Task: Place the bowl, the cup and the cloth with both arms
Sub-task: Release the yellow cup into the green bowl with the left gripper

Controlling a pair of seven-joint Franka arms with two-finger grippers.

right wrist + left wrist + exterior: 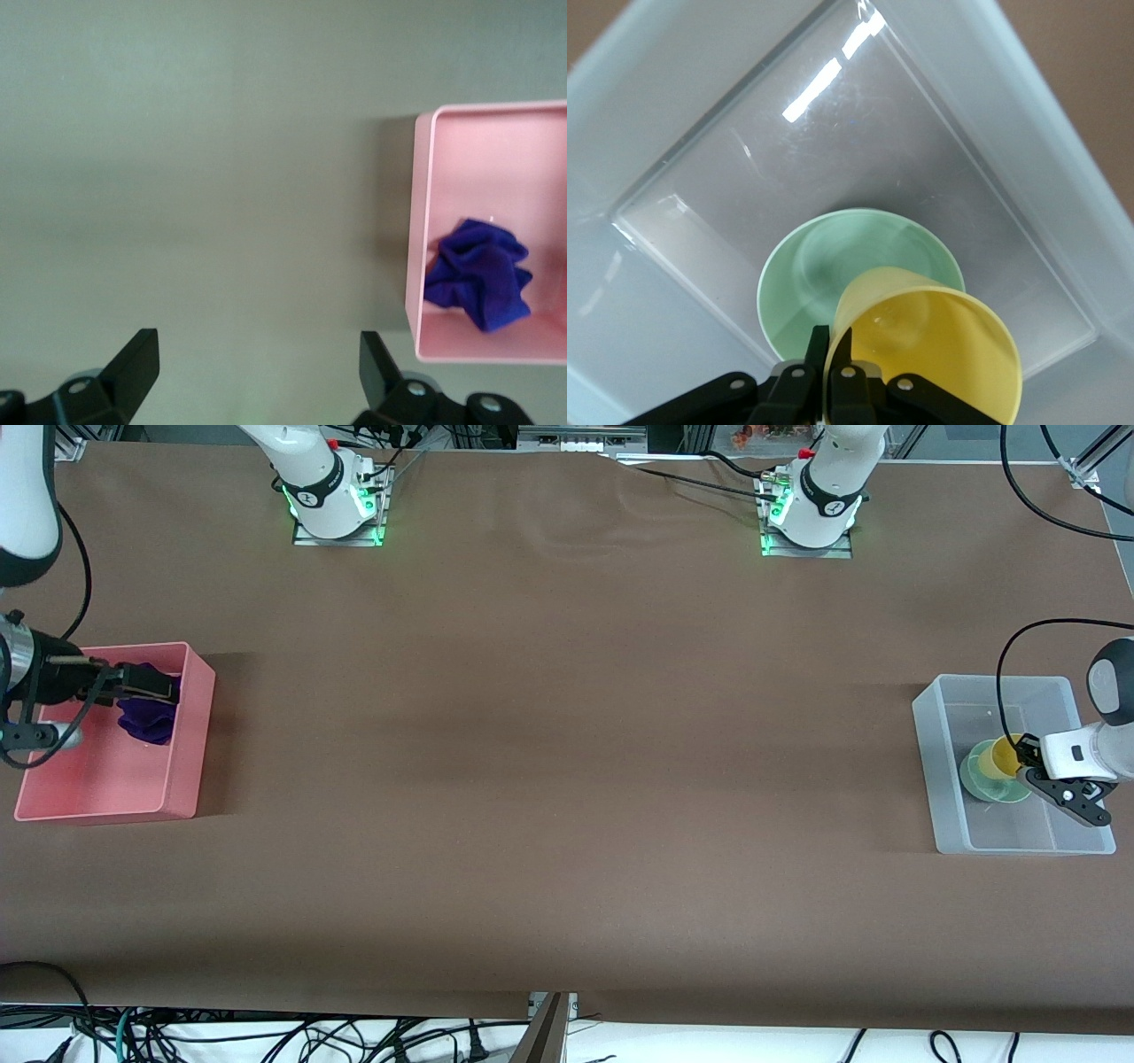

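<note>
The yellow cup [1005,755] is tilted in my left gripper [1028,763], which is shut on its rim. The cup hangs just over the mint-green bowl [977,778], which rests on the floor of a clear plastic bin [992,684]. In the left wrist view, one finger is inside the cup [939,354] and one outside, above the bowl [819,274]. The purple cloth [146,722] lies rumpled in a pink bin [106,784]. My right gripper [159,686] is over that bin, open and empty. In the right wrist view, the gripper [257,354] has its fingers spread wide, apart from the cloth [483,274].
The clear bin stands at the left arm's end of the table and the pink bin [496,150] at the right arm's end. Brown table surface [567,779] stretches between them. Cables hang at the table's edge nearest the front camera.
</note>
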